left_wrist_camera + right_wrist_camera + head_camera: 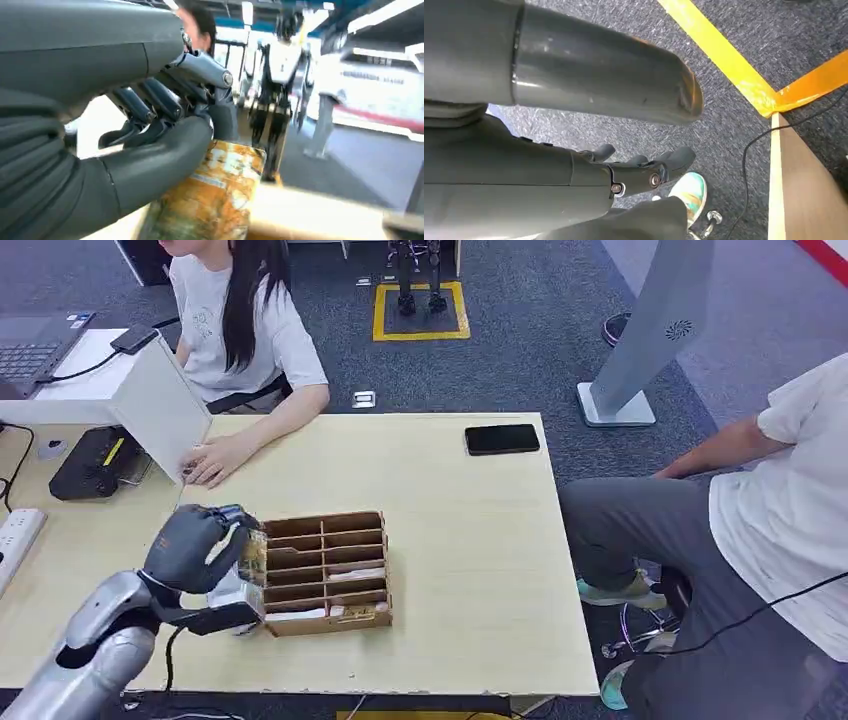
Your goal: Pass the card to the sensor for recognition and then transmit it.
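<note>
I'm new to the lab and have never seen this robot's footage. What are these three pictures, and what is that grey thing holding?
It is a humanoid robot with two silver arms ending in many-fingered hands. The wide picture is from its head, looking down at a wooden table. The other two come from cameras at its wrists.

The left hand holds a card with an orange and yellow print, beside a brown slotted card box. The right hand hangs over the carpet, fingers apart and holding nothing.

Also on the table: a black phone, a black device and a white power strip. One person sits behind the table, another beside it.
</note>
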